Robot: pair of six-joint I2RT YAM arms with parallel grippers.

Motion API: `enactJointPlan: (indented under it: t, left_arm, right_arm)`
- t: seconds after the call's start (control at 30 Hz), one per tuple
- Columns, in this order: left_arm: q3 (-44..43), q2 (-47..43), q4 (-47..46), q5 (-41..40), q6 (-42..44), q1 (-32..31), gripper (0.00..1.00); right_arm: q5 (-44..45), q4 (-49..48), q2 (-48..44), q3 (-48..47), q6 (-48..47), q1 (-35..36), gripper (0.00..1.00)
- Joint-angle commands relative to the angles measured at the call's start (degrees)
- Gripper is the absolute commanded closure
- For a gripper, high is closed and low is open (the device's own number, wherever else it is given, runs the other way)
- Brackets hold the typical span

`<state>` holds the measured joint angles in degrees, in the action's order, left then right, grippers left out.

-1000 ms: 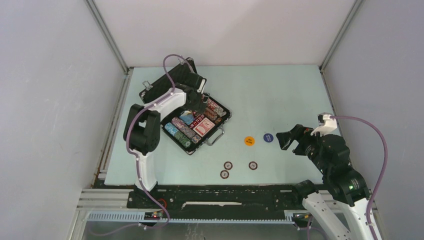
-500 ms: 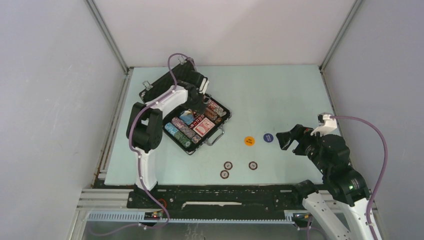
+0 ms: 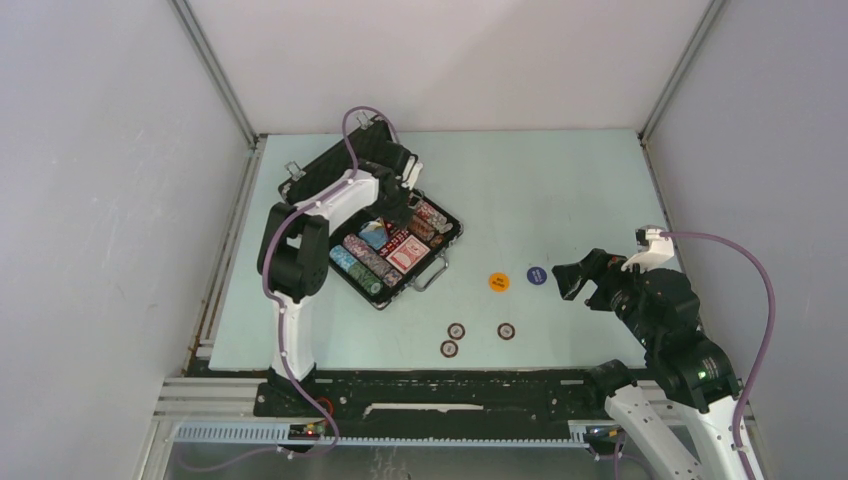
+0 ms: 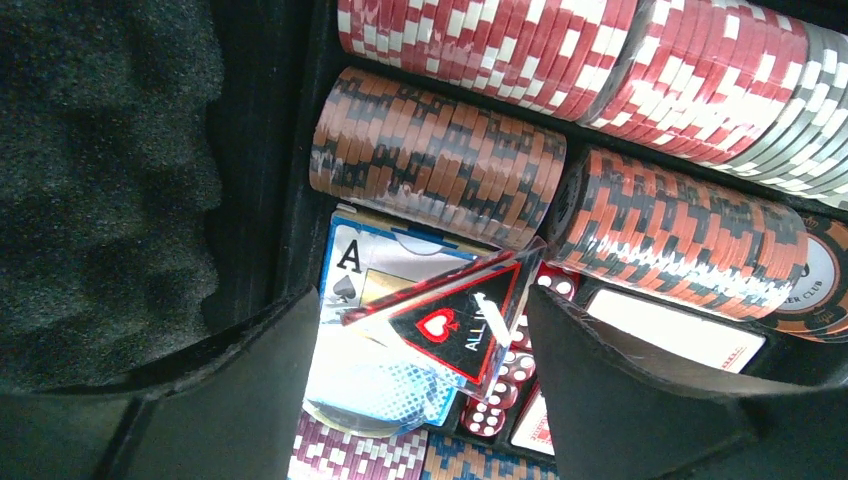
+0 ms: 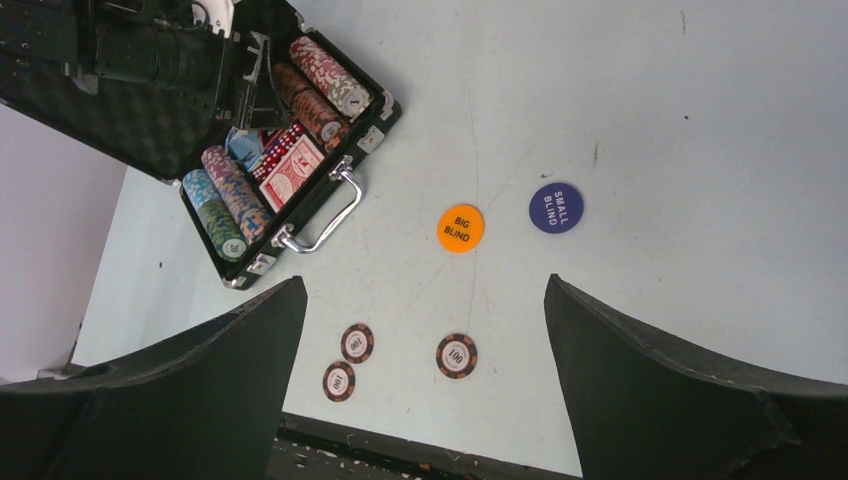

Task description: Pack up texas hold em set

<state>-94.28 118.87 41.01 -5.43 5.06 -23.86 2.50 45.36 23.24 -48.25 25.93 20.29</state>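
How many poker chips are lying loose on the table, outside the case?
3. The first chip and second chip lie close together near the table's front edge; the third chip lies apart to their right, nearer than the orange button. Others may be hidden.

The top camera sits high up at the near edge and looks down on the whole bench [image 3: 560, 180]. The left wrist camera is very close and looks right into the open case [image 4: 100, 150] at the chip rows [image 4: 440, 150]. The right wrist camera is farther off, looking down from the right side. All three see the case. The top and right wrist views share the orange button [image 5: 460, 228] and the blue button [image 5: 556, 208].
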Motion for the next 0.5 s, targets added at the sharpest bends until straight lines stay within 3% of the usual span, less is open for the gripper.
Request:
enactJointPlan:
  t: [0.0, 0.13, 0.27, 0.47]
  left_arm:
    - [-1.74, -0.17, -0.15, -0.04, 2.23, 0.38, 0.16]
    - [-0.35, -1.36, -0.15, -0.60, 2.45, 0.02, 0.08]
    - [0.52, -2.46, -0.39, -3.26, 2.26, -1.04, 0.06]
    - [0.48, -2.00, -0.87, -2.52, 2.28, -1.46, 0.12]
  right_arm:
    - [0.02, -1.62, -0.15, 0.22, -0.89, 0.38, 0.01]
    - [0.17, -1.57, 0.00, 0.26, -0.97, 0.44, 0.00]
    - [0.04, -1.51, 0.03, 0.29, -0.87, 0.36, 0.00]
    - [-0.05, -1.51, -0.02, 0.26, -0.83, 0.51, 0.00]
